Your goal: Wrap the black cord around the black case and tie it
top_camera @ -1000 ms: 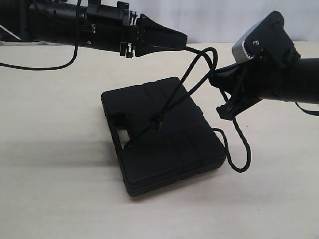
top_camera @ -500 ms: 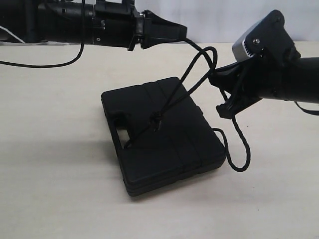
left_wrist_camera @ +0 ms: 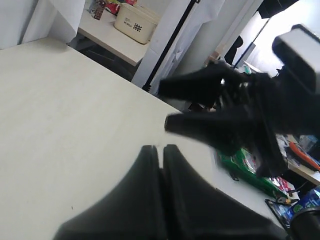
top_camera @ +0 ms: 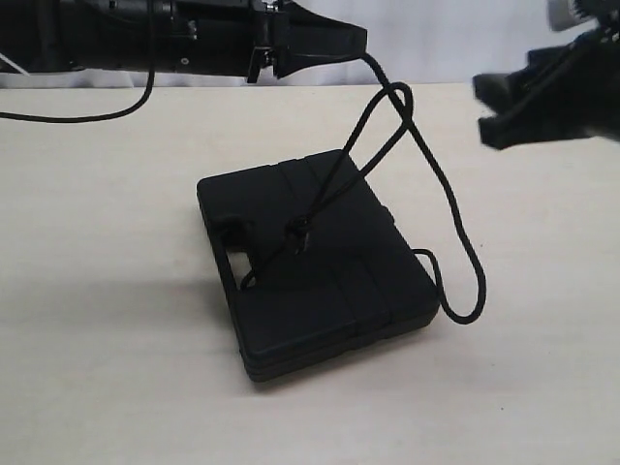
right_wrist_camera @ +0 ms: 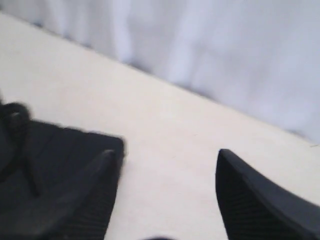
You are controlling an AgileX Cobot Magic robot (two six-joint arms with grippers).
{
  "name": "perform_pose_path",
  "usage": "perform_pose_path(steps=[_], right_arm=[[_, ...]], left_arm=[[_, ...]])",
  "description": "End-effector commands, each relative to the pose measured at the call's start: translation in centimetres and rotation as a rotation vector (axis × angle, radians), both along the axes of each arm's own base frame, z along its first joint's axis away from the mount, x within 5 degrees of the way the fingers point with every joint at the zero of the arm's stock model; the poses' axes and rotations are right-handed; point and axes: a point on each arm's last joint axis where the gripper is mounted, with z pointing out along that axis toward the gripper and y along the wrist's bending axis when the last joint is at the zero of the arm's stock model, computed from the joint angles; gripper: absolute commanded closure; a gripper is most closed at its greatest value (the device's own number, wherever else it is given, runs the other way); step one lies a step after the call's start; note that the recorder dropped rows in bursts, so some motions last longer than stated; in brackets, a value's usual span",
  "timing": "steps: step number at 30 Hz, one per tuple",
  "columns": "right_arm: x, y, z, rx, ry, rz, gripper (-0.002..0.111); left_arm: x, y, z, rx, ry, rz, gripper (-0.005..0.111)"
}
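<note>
The right claw [top_camera: 487, 108] has just opened and released the black cord [top_camera: 432, 170]. The left claw [top_camera: 360, 41], closed, now holds it at 12 o'clock above the black case [top_camera: 320, 281], which lies on the bench [top_camera: 116, 368]. The handover seems done.

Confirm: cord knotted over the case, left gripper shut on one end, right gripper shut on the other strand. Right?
Not quite. The right gripper is open and clear of the black cord; the exterior view shows it off to the side, and the right wrist view shows nothing between its fingers. The rest stands: the left gripper is shut on the cord's end, and the cord is knotted over the black case.
</note>
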Motion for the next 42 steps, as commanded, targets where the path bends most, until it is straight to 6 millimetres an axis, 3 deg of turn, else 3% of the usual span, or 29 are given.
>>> perform_pose_path(steps=[1, 4, 10, 13, 17, 23, 32, 42], right_arm=[[-1.3, -1.6, 3.2, 0.034, -0.136, -0.144, 0.052], [-1.6, -1.5, 3.6, 0.069, -0.144, -0.138, 0.052], [-1.1, -1.3, 3.0, 0.108, -0.101, -0.14, 0.052], [-0.7, -1.0, 2.4, 0.199, -0.05, -0.156, 0.052], [-0.2, 0.4, 1.4, 0.305, 0.038, -0.053, 0.052], [1.4, 2.3, -0.6, 0.297, 0.131, 0.113, 0.052], [3.1, 3.9, 3.8, 0.273, -0.016, 0.292, 0.055], [6.3, 5.4, 1.5, 0.258, 0.057, 0.378, 0.06]], left_arm=[[0.0, 0.0, 0.5, 0.004, -0.033, 0.024, 0.107], [0.5, 0.1, 0.7, 0.034, -0.065, 0.068, 0.107], [1.9, 0.1, 4.2, 0.024, -0.184, 0.113, 0.107], [2.3, 0.1, 4.9, 0.028, -0.208, 0.14, 0.107], [2.2, 0.0, 4.9, 0.027, -0.206, 0.136, 0.107], [1.8, -1.1, 5.0, 0.022, -0.205, 0.105, 0.107], [1.9, -1.1, 4.9, 0.029, -0.204, 0.119, 0.107], [1.9, -1.1, 4.9, 0.032, -0.203, 0.125, 0.107]])
